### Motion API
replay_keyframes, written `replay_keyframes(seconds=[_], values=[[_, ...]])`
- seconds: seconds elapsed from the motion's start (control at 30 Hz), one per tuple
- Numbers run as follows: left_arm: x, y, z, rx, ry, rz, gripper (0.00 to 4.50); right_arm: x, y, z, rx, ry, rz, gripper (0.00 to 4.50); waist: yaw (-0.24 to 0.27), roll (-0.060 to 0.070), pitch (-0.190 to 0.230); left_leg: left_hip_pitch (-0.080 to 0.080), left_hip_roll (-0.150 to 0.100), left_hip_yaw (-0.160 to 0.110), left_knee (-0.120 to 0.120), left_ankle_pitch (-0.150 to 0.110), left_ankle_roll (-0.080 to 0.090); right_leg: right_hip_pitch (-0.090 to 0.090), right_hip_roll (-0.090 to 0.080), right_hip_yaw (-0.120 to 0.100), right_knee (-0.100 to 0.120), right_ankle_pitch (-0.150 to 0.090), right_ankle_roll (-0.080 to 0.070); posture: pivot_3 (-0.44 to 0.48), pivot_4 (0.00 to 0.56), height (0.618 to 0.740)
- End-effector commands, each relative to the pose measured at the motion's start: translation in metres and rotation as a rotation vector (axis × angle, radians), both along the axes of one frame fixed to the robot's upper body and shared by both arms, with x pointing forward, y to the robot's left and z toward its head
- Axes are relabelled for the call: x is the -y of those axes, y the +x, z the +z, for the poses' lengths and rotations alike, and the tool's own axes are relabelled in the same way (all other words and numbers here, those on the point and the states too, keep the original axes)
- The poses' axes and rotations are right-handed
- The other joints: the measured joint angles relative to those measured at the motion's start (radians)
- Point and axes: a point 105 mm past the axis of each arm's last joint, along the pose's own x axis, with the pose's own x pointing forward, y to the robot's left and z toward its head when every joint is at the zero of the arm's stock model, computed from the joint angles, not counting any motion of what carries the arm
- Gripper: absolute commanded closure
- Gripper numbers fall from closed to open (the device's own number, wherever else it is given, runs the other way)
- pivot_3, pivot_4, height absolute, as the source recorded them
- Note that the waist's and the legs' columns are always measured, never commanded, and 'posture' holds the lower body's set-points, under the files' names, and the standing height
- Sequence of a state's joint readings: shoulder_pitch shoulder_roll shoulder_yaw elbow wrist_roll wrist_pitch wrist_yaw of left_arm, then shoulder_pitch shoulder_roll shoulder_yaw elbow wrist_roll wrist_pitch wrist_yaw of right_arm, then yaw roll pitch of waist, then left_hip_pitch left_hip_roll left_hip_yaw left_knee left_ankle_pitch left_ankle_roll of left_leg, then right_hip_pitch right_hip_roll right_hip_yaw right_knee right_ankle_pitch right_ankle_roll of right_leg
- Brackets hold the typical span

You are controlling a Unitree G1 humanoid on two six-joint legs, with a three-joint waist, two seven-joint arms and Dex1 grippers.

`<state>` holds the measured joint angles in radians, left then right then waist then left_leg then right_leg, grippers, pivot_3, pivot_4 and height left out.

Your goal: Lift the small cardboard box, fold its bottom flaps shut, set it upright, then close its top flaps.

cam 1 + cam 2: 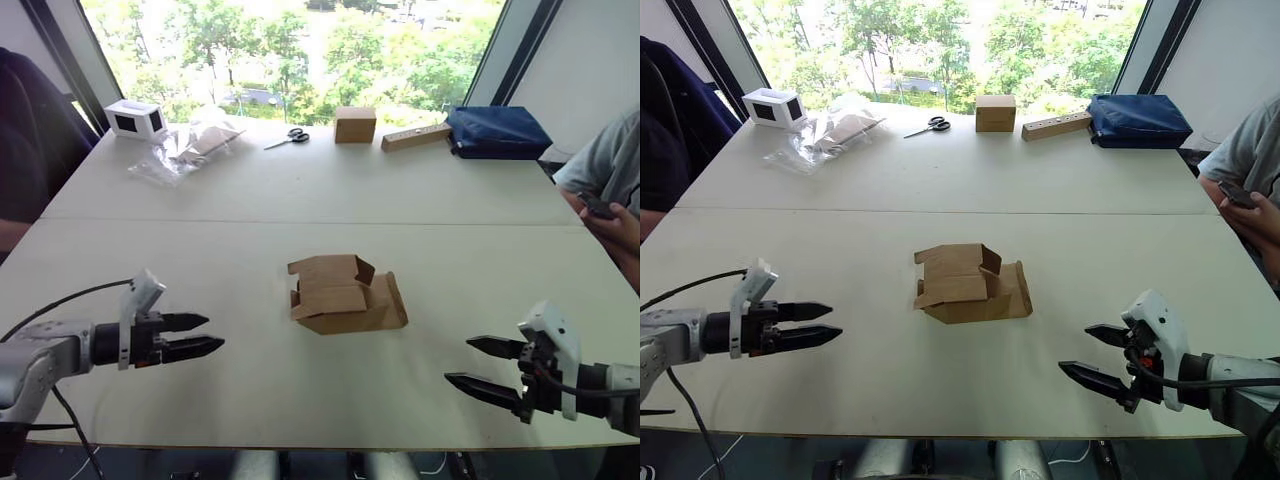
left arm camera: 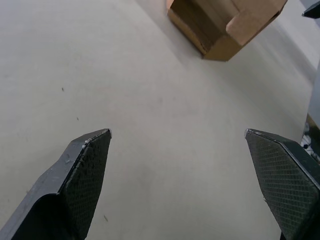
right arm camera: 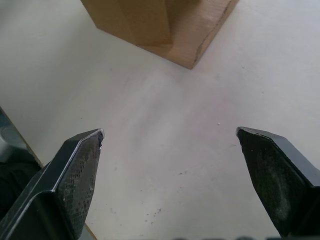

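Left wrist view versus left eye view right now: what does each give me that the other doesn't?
The left wrist view alone gives the textured pads of the left gripper's fingers, spread wide over bare table. The left eye view alone gives the right gripper, open, plus scissors, a blue bag and a small tan cube at the far edge. Both show the small cardboard box lying untouched, flaps loose.

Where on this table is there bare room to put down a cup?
Bare table runs across the middle, between the small cardboard box and the far row. More lies between the box and each open tool, left and right. The far edge is crowded: white box, plastic bags, scissors, cardboard cube, bar, blue bag.
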<state>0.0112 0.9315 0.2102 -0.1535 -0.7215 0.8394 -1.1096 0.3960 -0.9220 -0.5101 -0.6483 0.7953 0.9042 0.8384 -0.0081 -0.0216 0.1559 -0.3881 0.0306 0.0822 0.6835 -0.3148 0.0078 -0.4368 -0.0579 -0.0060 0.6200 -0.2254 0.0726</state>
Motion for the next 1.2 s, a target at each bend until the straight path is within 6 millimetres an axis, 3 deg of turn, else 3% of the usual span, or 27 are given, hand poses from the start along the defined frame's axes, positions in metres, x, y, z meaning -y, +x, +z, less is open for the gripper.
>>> replay_keyframes(seconds=[0.03, 0.8, 1.03, 1.2], values=[[0.004, 0.001, 0.009, 0.067, 0.012, -0.022, 0.11, 0.0, 0.003, 0.006, 0.042, -0.006, 0.004, 0.0, 0.001, 0.0, 0.0, 0.0, 0.0, 0.0, 0.0, 0.0, 0.0, 0.0, 0.0, 0.0, 0.0, 0.0, 0.0, 0.0, 0.15, 0.74], [0.0, 0.021, 0.014, 0.133, 0.046, 0.061, 0.11, 0.003, 0.009, 0.0, 0.069, -0.06, -0.007, 0.0, 0.0, 0.0, 0.0, 0.0, 0.0, 0.0, 0.0, 0.0, 0.0, 0.0, 0.0, 0.0, 0.0, 0.0, 0.0, 0.0, 0.15, 0.74], [0.003, 0.018, 0.014, 0.07, 0.005, 0.071, 0.11, 0.003, 0.011, -0.001, 0.081, -0.073, -0.016, 0.0, 0.0, 0.0, 0.0, 0.0, 0.0, 0.0, 0.0, 0.0, 0.0, 0.0, 0.0, 0.0, 0.0, 0.0, 0.0, 0.0, 0.15, 0.74], [0.018, 0.031, 0.044, -0.124, -0.162, 0.06, 0.11, -0.009, 0.021, 0.02, 0.174, -0.073, 0.028, 0.0, 0.01, -0.001, 0.0, 0.0, -0.001, 0.0, 0.001, 0.0, 0.0, 0.001, 0.001, 0.0, 0.001, 0.0, 0.0, 0.0, 0.15, 0.74]])
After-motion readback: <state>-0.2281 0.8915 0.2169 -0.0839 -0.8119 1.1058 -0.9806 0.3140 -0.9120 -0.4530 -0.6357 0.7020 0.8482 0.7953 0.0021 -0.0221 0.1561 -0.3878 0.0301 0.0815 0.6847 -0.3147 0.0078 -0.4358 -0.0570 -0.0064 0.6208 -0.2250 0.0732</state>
